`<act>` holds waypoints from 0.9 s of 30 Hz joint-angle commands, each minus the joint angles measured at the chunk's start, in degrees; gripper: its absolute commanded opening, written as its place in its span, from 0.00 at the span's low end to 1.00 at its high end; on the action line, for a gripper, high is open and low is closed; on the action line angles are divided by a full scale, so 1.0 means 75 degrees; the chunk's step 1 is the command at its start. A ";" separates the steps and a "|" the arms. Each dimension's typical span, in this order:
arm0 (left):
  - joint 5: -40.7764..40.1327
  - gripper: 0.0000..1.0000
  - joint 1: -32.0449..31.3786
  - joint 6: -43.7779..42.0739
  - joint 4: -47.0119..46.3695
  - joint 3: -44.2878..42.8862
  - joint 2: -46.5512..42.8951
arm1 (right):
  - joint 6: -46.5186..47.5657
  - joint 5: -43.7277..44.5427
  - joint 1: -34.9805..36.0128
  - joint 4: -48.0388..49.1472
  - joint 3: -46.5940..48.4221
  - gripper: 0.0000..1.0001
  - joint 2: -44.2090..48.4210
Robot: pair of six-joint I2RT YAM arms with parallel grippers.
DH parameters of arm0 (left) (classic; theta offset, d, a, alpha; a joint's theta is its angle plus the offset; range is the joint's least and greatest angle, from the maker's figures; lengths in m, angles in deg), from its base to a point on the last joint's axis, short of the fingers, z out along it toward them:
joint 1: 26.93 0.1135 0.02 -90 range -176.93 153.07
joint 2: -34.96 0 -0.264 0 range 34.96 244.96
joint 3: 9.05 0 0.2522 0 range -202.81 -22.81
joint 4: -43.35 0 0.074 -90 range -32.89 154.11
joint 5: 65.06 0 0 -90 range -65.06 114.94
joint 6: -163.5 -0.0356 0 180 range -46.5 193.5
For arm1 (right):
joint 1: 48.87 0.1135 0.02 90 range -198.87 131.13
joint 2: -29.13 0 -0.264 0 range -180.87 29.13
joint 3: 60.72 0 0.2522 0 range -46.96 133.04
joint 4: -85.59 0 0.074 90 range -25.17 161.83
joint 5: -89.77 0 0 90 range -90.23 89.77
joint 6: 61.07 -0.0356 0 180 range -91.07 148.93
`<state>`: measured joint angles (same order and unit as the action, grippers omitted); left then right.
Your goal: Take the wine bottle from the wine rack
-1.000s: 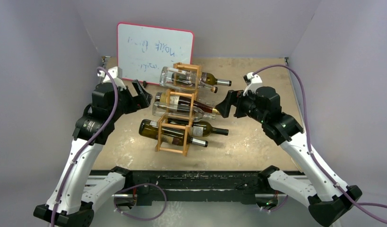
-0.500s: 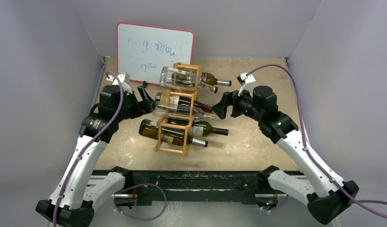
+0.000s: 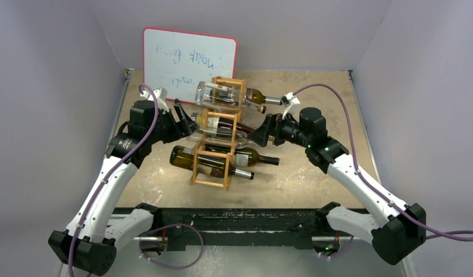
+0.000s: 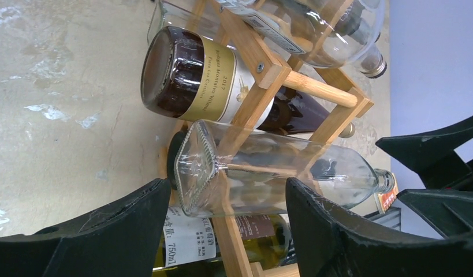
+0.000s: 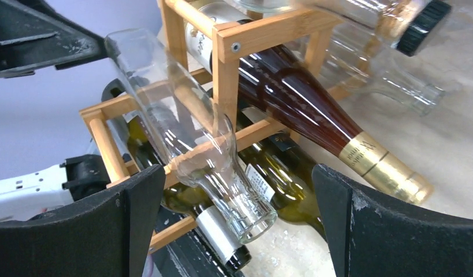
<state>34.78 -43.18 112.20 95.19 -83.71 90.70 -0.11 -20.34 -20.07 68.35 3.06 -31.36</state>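
The tan wooden wine rack (image 3: pixel 211 183) stands mid-table with several bottles lying in it. A clear square-sided glass bottle (image 3: pixel 218 134) lies in its middle row. My left gripper (image 3: pixel 184 119) is open at that bottle's base; in the left wrist view its jaws (image 4: pixel 225 190) stand either side of the base (image 4: pixel 202 173) without touching. My right gripper (image 3: pixel 259 136) is open at the neck end; in the right wrist view (image 5: pixel 238 173) the clear neck (image 5: pixel 237 199) lies between the jaws, apart from both.
A red-edged whiteboard (image 3: pixel 189 60) leans at the back left. A dark red bottle with gold foil (image 5: pixel 315 109) lies beside the clear one. Dark green bottles (image 3: pixel 206 162) fill the lower row, and a clear bottle (image 3: pixel 213 92) the top. Grey walls close in on both sides.
Both arms have moved inward toward the rack. The left gripper has reached the clear bottle's base and the right gripper its neck. The bottles have not moved.
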 commanded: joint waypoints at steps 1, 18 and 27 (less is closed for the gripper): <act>0.0335 0.71 -0.0030 0.0193 -0.0580 0.0069 0.0094 | -0.0296 -0.0908 -0.0098 0.1460 -0.0467 1.00 -0.0063; 0.0344 0.64 -0.0037 0.0226 -0.0656 0.0276 0.0140 | -0.1737 -0.2250 -0.0306 0.5897 -0.2471 0.86 -0.0226; 0.0362 0.66 -0.0034 0.0187 -0.0595 0.0142 0.0136 | -0.1885 -0.2852 -0.0301 0.6395 -0.2341 0.65 -0.1002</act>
<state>36.75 -43.18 113.42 92.55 -81.92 92.41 -13.22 -38.68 -22.26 110.44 -15.60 -37.91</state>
